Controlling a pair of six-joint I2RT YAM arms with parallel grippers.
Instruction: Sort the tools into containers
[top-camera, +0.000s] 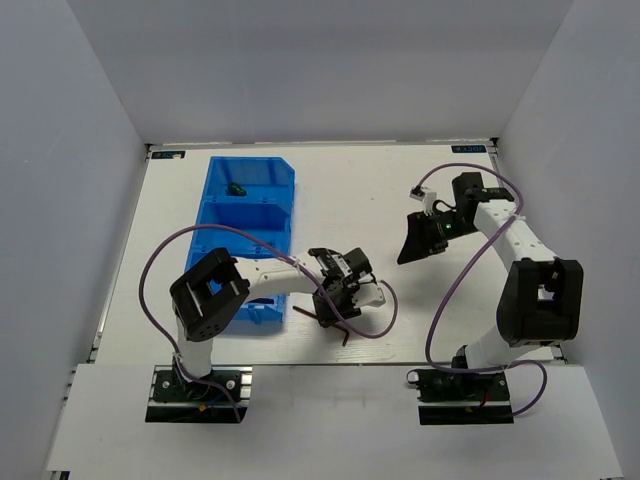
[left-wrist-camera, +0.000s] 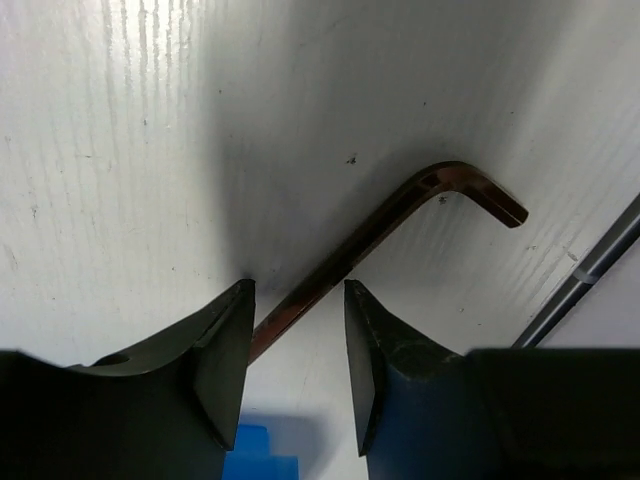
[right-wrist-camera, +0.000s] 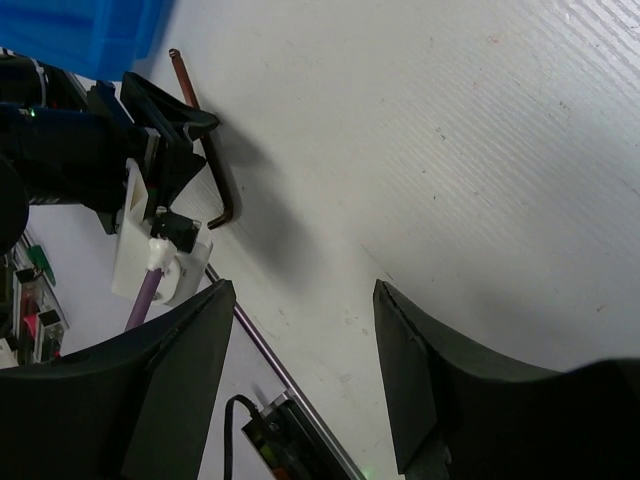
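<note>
Left gripper (left-wrist-camera: 298, 295): I see its two fingers apart, straddling the long shaft of a hex key (left-wrist-camera: 400, 205). There is a sliver of table on either side of the shaft, so nothing is clamped.
Hex key, place: it lies flat on the white table (top-camera: 450, 310), just right of the blue bin's (top-camera: 225, 170) near right corner and close to the table's near edge.
Hex key, long axis: in my left wrist view the shaft runs diagonally from between the fingers up to the right, and the bend sits well clear of the fingertips.
Hex key, pointing: the short leg turns down to the right, toward the dark edge rail (left-wrist-camera: 590, 270). From above, the straight end is toward the bin and the bent end toward the near edge.
Right gripper (right-wrist-camera: 302, 300): its fingers are spread wide with only bare table between them. It hangs over the right half of the table, well apart from the key.
Blue bin: it stands on the left half of the table with its compartments in a row running away from me. A small dark tool (top-camera: 237, 189) lies in the far compartment, and I cannot tell which tool it is.
</note>
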